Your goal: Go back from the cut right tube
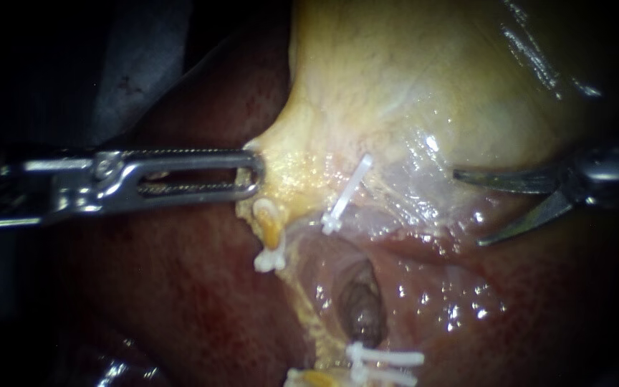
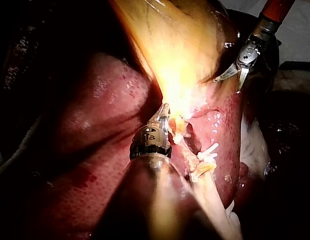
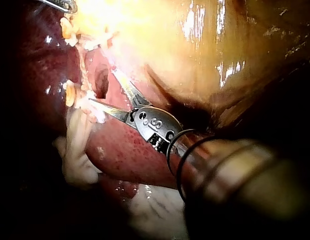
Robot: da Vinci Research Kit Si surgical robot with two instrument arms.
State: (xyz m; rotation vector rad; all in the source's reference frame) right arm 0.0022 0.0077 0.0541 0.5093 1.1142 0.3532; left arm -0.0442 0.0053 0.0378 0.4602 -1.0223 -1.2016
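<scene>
Though the cut right tube's white-clipped stump (image 1: pixel 344 197) lies parted, my right instrument (image 1: pixel 469 208), curved blades spread, hangs near it; my left instrument (image 1: pixel 251 174) pinches the pale yellow gallbladder (image 1: pixel 395 72). Retreat looks all but done.

You stand at a surgical practice bench, not over a body. The dark red, glistening liver (image 2: pixel 95 165) and the pale yellow gallbladder (image 1: pixel 410 72) lie out in the open on crumpled white cloth (image 3: pixel 155 207), with a pale grey surface (image 2: pixel 301 25) beyond. Small white plastic clips (image 1: pixel 385 356) sit in the tissue. Your slender metal left instrument (image 1: pixel 256 172) and right instrument (image 1: pixel 469 208) reach in under one tight light, darkness all round.
</scene>
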